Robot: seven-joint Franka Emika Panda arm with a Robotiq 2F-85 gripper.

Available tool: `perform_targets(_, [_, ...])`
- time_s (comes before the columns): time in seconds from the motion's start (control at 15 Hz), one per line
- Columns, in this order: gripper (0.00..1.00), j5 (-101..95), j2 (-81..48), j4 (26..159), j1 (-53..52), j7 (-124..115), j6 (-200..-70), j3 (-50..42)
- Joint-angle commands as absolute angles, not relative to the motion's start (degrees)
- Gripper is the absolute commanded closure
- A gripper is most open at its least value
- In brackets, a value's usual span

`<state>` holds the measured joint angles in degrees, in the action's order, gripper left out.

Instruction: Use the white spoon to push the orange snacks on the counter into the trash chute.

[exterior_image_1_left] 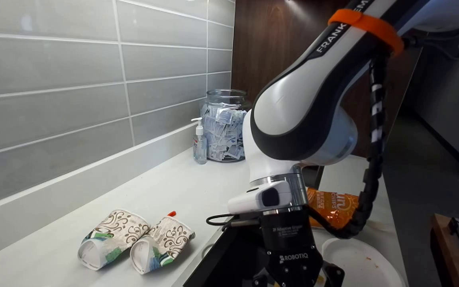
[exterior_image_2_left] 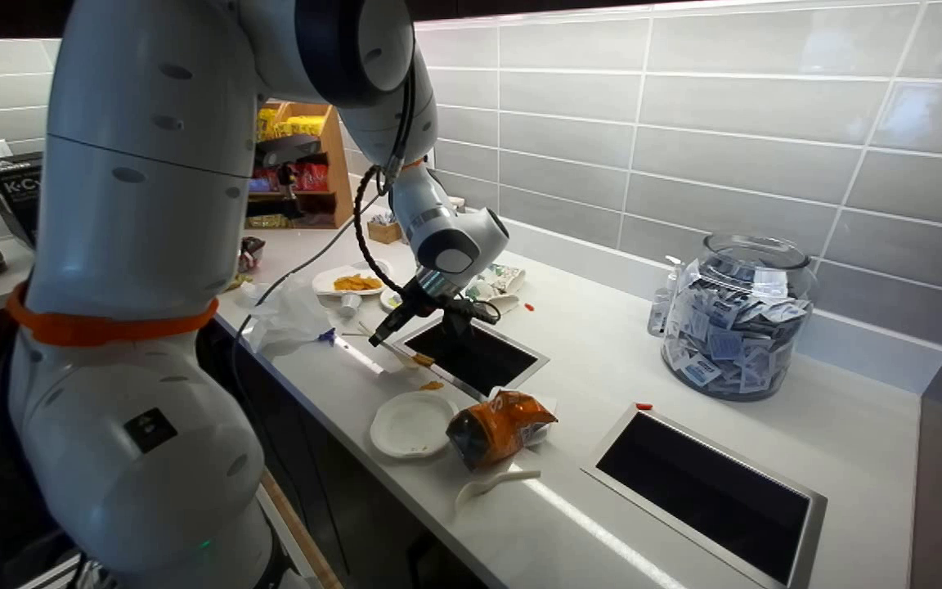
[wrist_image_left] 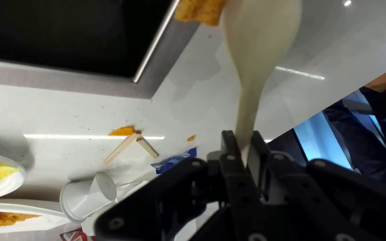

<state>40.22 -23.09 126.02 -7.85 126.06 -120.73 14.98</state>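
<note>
Though slim-handled, smooth broad-bowled spoon [wrist_image_left: 254,72].

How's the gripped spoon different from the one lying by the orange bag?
The held spoon is clamped by its handle in the gripper; the loose spoon lies free on the counter. The held spoon's bowl appears beside an orange snack; the loose spoon is by the orange bag. Both look pale.

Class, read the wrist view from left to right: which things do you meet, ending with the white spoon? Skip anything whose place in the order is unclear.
A white dish with something yellow on it, a whitish cup, a blue wrapper, the white spoon.
</note>
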Motion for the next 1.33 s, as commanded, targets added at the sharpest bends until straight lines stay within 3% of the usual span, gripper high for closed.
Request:
perform_targets(0.0, [0.97, 40.9, -23.7, 125.3, -7.5, 127.8, -122.0, 15.6])
perform_targets(0.73, [0.97, 40.5, -22.1, 126.4, -7.2, 130.8, -128.7, 16.0])
perform_targets(1.27, [0.97, 40.4, -16.4, 130.4, -7.2, 121.9, -124.4, 15.1])
